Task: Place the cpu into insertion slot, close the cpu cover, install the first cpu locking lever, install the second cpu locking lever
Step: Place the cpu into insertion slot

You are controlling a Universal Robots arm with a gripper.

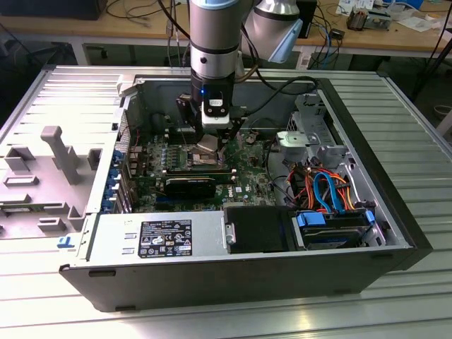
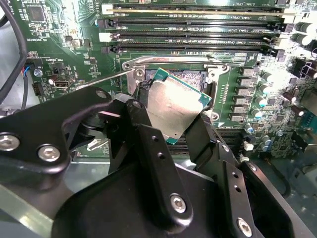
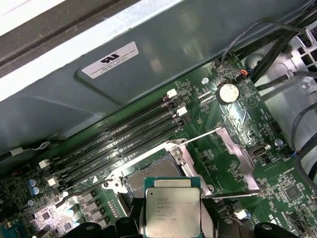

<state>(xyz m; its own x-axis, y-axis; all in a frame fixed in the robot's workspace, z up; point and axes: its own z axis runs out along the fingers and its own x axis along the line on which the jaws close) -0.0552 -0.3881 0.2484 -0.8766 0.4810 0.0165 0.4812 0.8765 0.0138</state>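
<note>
In the first wrist view the chip (image 3: 172, 206) is cut off by the picture's edge and covers part of the socket (image 3: 151, 173); in the second wrist view the fingers (image 2: 202, 135) hide two of its edges; in the exterior view the chip hides part of the socket.

The arm (image 1: 214, 35) is a silver-grey tube with a pale blue band, and below it sits a black wrist with a small blue light (image 1: 203, 90). The end effector (image 2: 176, 106) is matte black, with jointed links fastened by silver screws (image 2: 179, 203).
</note>
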